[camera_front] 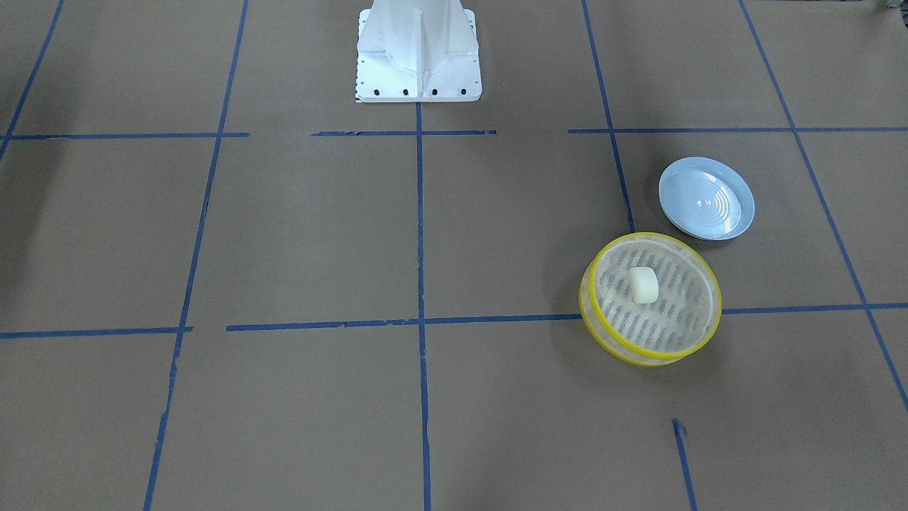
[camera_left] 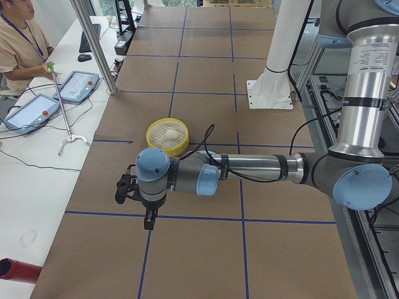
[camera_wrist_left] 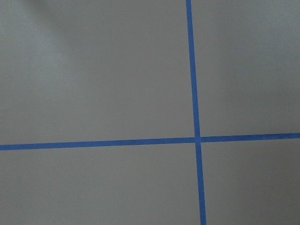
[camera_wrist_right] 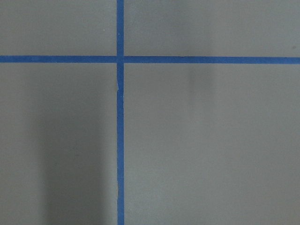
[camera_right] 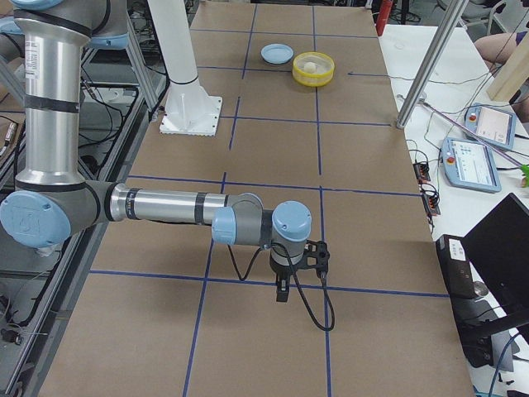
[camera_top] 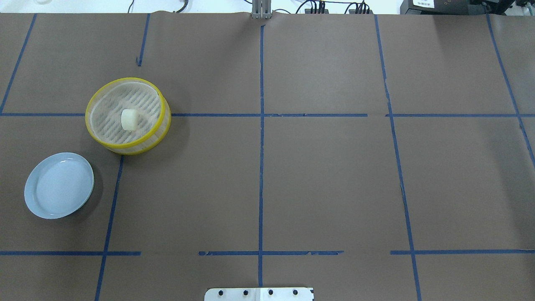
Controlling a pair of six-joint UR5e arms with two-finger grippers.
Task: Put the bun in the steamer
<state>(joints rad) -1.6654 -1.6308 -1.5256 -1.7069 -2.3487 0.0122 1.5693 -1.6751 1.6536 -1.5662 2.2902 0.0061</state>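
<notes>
By the left edge of the table (camera_top: 317, 175), the bun (camera_top: 129, 119) sits inside the steamer (camera_top: 138, 147). Neither the left gripper (camera_left: 149, 222) nor the right gripper (camera_right: 282, 292) is squeezing.

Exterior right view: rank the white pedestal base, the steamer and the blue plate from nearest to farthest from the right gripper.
1. The white pedestal base, mid-table on the robot's side, is nearest the right gripper.
2. The steamer, at the far end, holds the bun.
3. The blue plate, just beyond the steamer, is farthest.
</notes>
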